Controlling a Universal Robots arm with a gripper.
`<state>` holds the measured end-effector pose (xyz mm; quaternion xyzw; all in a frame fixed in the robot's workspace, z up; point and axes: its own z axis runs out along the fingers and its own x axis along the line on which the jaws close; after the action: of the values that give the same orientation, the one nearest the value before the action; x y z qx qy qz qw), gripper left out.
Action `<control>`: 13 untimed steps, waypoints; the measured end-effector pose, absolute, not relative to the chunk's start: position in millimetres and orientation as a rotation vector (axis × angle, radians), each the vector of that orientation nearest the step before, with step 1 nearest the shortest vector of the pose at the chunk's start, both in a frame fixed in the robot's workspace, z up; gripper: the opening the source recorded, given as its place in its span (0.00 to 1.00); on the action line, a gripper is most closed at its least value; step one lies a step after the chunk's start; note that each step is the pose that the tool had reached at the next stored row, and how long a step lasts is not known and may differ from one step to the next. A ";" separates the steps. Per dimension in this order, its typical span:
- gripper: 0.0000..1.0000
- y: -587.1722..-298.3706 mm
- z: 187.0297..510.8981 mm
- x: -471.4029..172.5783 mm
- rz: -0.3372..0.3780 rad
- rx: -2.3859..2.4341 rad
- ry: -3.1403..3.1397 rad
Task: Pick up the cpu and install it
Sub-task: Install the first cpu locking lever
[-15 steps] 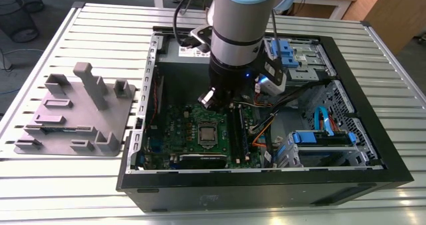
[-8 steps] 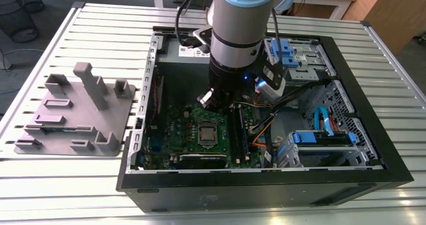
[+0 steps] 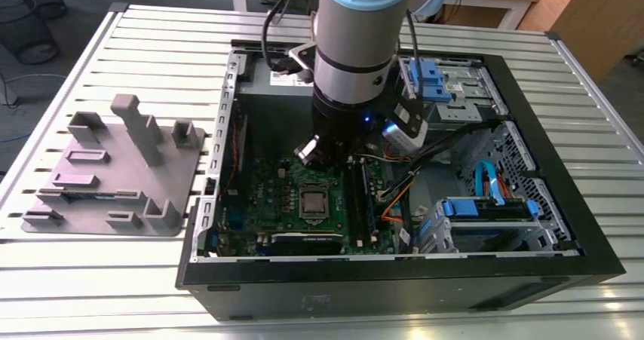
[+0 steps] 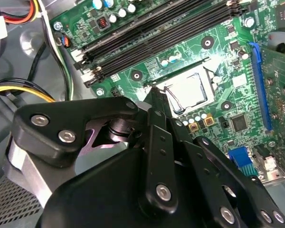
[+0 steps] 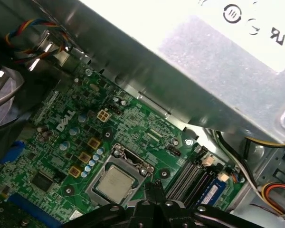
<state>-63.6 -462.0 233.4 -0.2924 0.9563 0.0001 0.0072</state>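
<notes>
One open computer case (image 3: pixel 523 268) lies on the slatted metal table (image 3: pixel 90 280), its black walls forming a rim on all sides of the interior but the exterior view's left. On the exterior view's left, close beside the case, a grey plastic tray (image 3: pixel 105 182) with upright posts sits on the table. The arm (image 3: pixel 354 68) comes straight down into the case, taking up the middle of the opening; the power supply (image 5: pixel 218 61) lies close behind it, and drive cages with blue latches (image 3: pixel 488 208) crowd the exterior view's right, so free room is mostly over the green motherboard (image 3: pixel 267 182). Coloured cables (image 3: pixel 397 197) run between the board and the cages. In the second wrist view, black memory slots (image 4: pixel 156 38) run along one side of the socket. The cpu (image 3: pixel 313 201) sits flat in its socket on the motherboard, silvery top up, framed by the metal socket frame (image 5: pixel 133 161); it shows in both wrist views (image 4: pixel 190 90) (image 5: pixel 115 184). The gripper (image 4: pixel 156 95) hangs just above the board beside the socket, its fingers (image 4: pixel 159 102) closed together to a narrow point with nothing between them. The tip is near the cpu's edge; whether it touches the frame cannot be told.
</notes>
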 end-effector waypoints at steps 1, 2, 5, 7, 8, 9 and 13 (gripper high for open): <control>0.11 -462.1 232.6 -63.8 -0.003 -0.910 2.992; 0.11 -462.1 231.7 -63.8 -0.005 -0.905 2.994; 0.11 -462.3 229.9 -63.9 -0.018 -0.887 3.002; 0.11 -462.4 228.7 -63.9 -0.028 -0.874 3.008; 0.11 -462.4 228.2 -63.9 -0.033 -0.867 3.011; 0.11 -462.5 227.6 -63.9 -0.038 -0.861 3.014; 0.11 -462.5 225.8 -63.9 -0.054 -0.826 3.026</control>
<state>-63.9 -462.5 225.8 -0.2634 0.9645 -0.0174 0.0019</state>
